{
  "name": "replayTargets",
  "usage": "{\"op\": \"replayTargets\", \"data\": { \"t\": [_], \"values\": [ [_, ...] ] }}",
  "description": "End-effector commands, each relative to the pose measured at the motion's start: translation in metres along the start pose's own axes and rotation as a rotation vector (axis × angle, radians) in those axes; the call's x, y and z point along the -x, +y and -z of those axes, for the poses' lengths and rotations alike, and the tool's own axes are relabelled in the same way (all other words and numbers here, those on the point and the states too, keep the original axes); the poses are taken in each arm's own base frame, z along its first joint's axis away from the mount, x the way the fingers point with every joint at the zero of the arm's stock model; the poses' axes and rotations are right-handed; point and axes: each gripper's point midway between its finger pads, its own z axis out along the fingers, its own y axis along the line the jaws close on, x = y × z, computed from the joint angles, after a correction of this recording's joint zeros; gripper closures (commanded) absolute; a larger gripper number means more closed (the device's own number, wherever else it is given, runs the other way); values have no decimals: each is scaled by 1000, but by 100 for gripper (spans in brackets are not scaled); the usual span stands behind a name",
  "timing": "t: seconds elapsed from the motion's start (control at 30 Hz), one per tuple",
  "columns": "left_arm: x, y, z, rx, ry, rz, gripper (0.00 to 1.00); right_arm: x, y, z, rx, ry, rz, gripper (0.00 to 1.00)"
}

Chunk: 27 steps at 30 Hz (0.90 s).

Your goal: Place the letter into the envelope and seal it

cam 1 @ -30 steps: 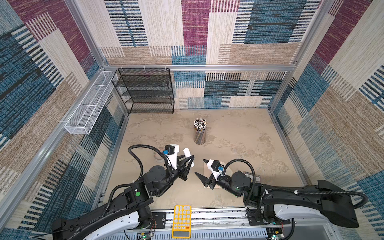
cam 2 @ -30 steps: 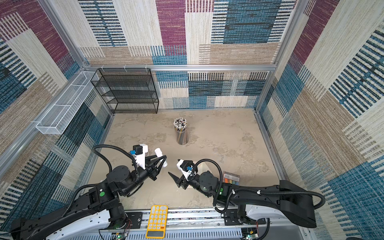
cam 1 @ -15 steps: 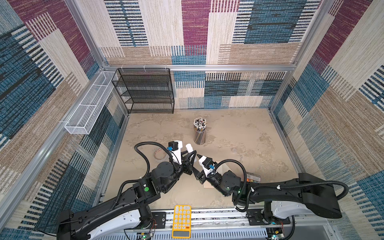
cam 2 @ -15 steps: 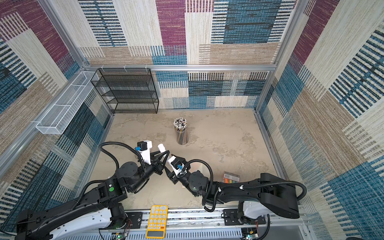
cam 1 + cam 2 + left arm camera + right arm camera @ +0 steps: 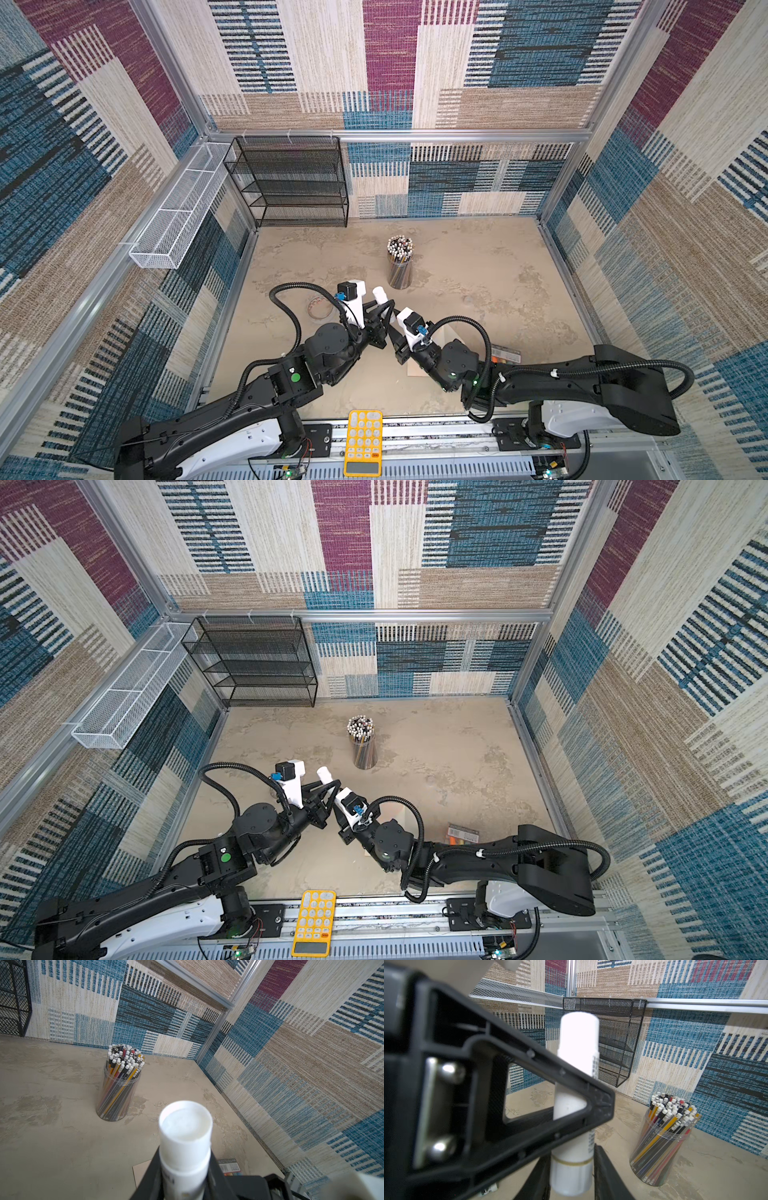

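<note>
- Judged to be a two-arm handling of the white cylindrical plastic glue stick [image 5: 185, 1136], either a handover or an uncapping, ahead of gluing the flap.
- Clamped across the stick's middle by the left gripper [image 5: 384, 306], just left of centre in the lower half of both top views, with the narrower base end aimed toward the back wall.
- Flanked at the capped end by the right gripper [image 5: 572, 1153], with jaws pressed to either side and seemingly gripping, though firmness cannot be confirmed.
- Pale peach-tan paper envelope [image 5: 416, 369]: lying flat on the mottled beige tabletop [image 5: 478, 257], lower centre of a top view, mostly hidden beneath the right arm.
- White creased paper letter: not visible in any view. Possibly already inside the envelope, but impossible to tell.
- Hold the left clamp steady. Pull or twist along the stick's own axis, never sideways.
- Squeeze only enough to stop slipping, to avoid crushing the tube.
- Work well above the envelope, to avoid dragging the paper with a cable or finger.
- Stay clear of the transparent cup of pencils [image 5: 400, 266] near the back.
</note>
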Motion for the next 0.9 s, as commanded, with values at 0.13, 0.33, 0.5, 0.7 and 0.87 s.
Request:
{"op": "replayTargets", "data": {
  "t": [0.13,0.33,0.5,0.7,0.87],
  "values": [
    [6,-8,-2,-32,-15,21,100,8,-3,-1,-21,-19,-23,72],
    [5,-9,-2,-33,-11,18,100,7,-2,0,-11,-15,-29,79],
    [6,-9,-1,-33,-11,14,100,6,1,0,5,-5,-27,82],
    [4,-17,0,-78,11,-3,100,16,7,5,65,-16,-68,90],
    [-8,-41,6,-250,32,-19,100,37,23,19,205,-40,-166,97]
  ]
}}
